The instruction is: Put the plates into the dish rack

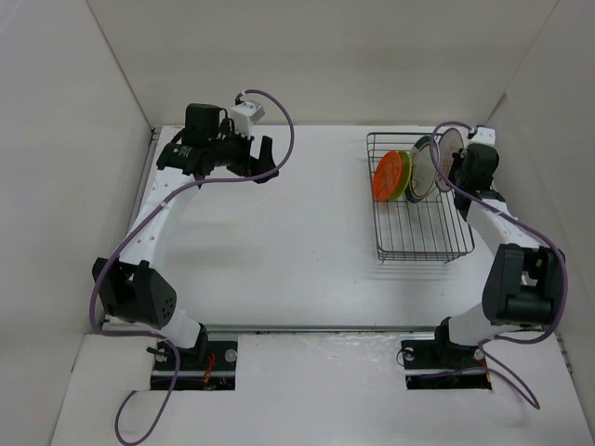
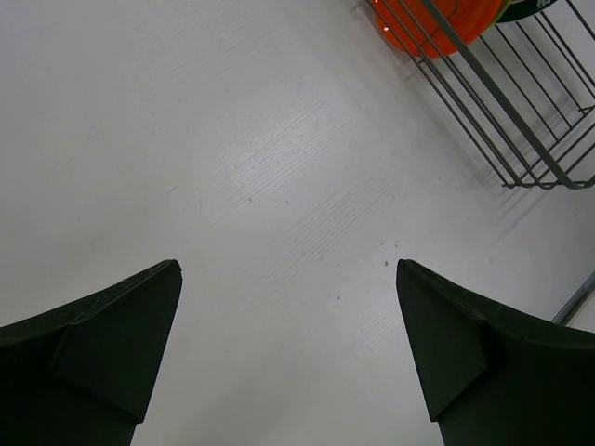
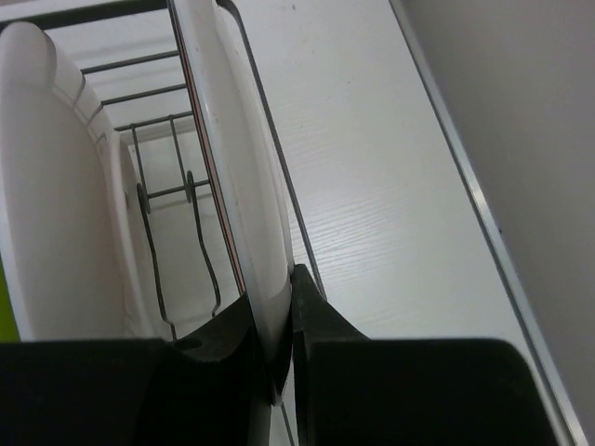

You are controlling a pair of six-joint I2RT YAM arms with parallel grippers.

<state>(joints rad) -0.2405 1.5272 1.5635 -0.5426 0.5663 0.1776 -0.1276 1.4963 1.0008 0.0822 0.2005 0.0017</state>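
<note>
Landmark: rectangular black wire dish rack [image 1: 423,228], to which all positions are referred.
Rack contents: four round plates are stood on edge in a row across the rack's far end; the near part of the rack is seen as bare wire.
Plain orange round plate [image 1: 390,176]: placed at the left end of the row in the rack.
Plain lime green round plate [image 1: 406,177]: set just behind the orange one, overlapping it in the top view.
White round plate with dark green rim [image 1: 424,170]: stood third in the row, right of the lime green plate.
White round plate with faint centre pattern [image 1: 450,151]: held upright at the rack's far right corner, just inside the right wall wire; its pattern is not resolved.
Right gripper [image 3: 277,334]: clamped on the right-hand rim of this last plate [image 3: 237,167], one finger pressed against each face.
Left gripper [image 1: 263,160]: positioned well to the left of the rack, above the white table [image 1: 279,251]; the jaws are spread wide and nothing is held between them.
Left wrist view: the rack's corner [image 2: 521,121] and the orange plate [image 2: 437,19] are seen at upper right.
</note>
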